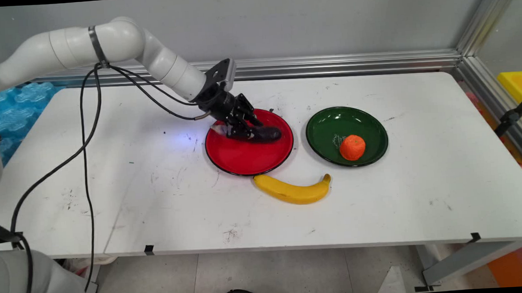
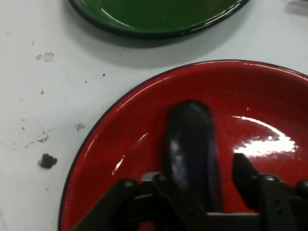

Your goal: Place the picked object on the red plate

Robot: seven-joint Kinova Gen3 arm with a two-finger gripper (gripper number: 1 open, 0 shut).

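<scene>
Presently gripper point(image 1: 246, 128) low over red plate point(image 1: 243, 158), jaws set either side of dark purple eggplant point(image 2: 192, 144) (whether pinching or merely straddling, cannot tell). Eggplant lies in plate's far half. Green plate point(image 1: 331, 122) just right, holding orange point(image 1: 352, 147). Banana point(image 1: 292, 190) on table point(image 1: 157, 205), near side of plates.

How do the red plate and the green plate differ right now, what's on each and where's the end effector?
The red plate carries a dark purple eggplant; the green plate carries an orange. The end effector is down over the red plate with its fingers on either side of the eggplant, while nothing is near the green plate. The banana lies just in front of the red plate, farther from the green one. Both are round, glossy and flat on the table.
</scene>
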